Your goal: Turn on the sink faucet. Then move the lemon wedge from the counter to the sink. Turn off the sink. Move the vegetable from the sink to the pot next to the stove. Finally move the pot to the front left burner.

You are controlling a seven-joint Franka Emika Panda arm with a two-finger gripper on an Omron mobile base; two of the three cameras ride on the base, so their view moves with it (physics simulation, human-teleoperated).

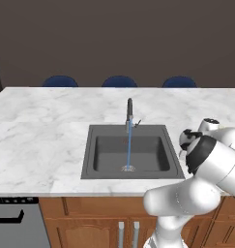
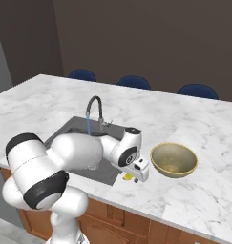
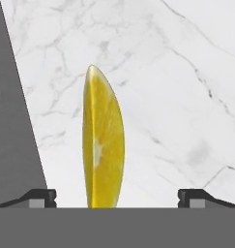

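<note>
Water runs in a thin blue stream from the sink faucet [image 1: 129, 114] down to the round drain of the sink [image 1: 102, 153], the dark basin set into the white marble worktop [image 1: 41, 131]. The arm reaches low over the worktop just to the right of the sink, its wrist bent downward near the front edge. The lemon wedge [image 3: 102, 157] lies on the marble directly beneath the hand, just beside the sink's right rim; in the right base view a sliver of its yellow [image 2: 128, 177] peeks out under the wrist. In the hand view the fingers [image 3: 118, 197] stand spread wide, one tip [image 3: 39, 196] on each side of the wedge and well clear of it, so they are released and hold nothing. A tan bowl [image 2: 174, 159] sits on the worktop further right of the sink, near the hand but apart from it. Three blue chair backs [image 1: 119, 81] show beyond the far edge of the worktop, behind the sink
</note>
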